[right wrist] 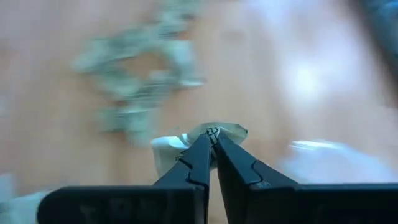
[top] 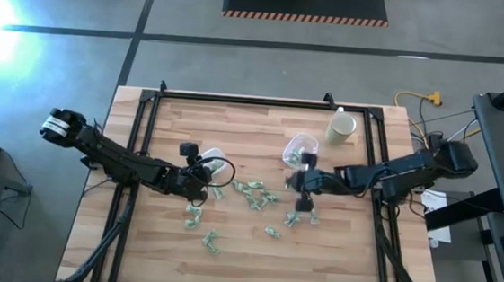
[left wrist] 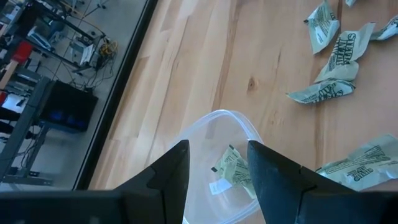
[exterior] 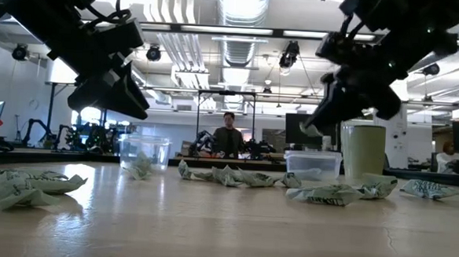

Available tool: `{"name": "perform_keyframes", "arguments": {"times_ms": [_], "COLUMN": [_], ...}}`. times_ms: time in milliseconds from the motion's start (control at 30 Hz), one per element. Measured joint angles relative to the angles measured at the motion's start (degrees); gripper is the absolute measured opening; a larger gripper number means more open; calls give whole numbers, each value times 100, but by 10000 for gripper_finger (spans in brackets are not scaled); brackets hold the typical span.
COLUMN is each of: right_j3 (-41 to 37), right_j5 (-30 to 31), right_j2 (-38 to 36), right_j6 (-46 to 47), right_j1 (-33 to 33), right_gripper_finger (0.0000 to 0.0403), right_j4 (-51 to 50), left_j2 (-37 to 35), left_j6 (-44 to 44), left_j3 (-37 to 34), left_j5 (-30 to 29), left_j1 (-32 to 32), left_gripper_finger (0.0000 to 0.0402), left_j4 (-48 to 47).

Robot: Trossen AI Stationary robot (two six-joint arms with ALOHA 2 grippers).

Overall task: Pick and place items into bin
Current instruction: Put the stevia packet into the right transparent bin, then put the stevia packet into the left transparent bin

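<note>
Wrappers [top: 250, 192] look light, soft and crinkly: right gripper [right wrist: 211, 138] fingers pinch one's edge; left gripper [left wrist: 217, 163] fingers gape.

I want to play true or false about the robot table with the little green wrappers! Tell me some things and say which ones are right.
1. The right gripper is pinched shut on a small pale green and white wrapped piece. True.
2. The left gripper is shut tight. False: its fingers stand open above a clear plastic tub.
3. That clear tub has nothing in it. False: a green piece lies inside.
4. A tall cream-coloured cup stands near the wooden table's far right corner. True.
5. More green pieces lie scattered between the arms. True.
</note>
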Motion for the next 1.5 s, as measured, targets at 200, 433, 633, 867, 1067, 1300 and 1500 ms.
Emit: {"name": "perform_keyframes", "arguments": {"times_ms": [200, 433, 633, 867, 1067, 1300, 1500], "right_j3": [-20, -79, -170, -184, -184, -184, -184], "right_j5": [1858, 2018, 2019, 1814, 1859, 1622, 984], "right_j2": [-390, -341, 11, 288, 168, -307, -619], "right_j6": [37, 353, 697, 868, 820, 555, 425], "right_j1": [-19, -288, -656, -882, -902, -772, -544], "right_gripper_finger": [13, 13, 13, 46, 106, 138, 134], "right_j4": [-41, -44, -57, -76, -74, -71, -58], "left_j2": [0, 0, 0, 0, 0, 0, 0], "left_j6": [0, 0, 0, 0, 0, 8, 48], "left_j3": [0, 0, 0, 0, 0, 0, 0], "left_j5": [0, 0, 0, 0, 0, 587, 1980], "left_j1": [-1, -1, -2, -2, 0, -1, -2], "left_gripper_finger": [145, 145, 145, 145, 145, 145, 145], "left_j4": [7, 9, 13, 15, 15, 17, 56]}}
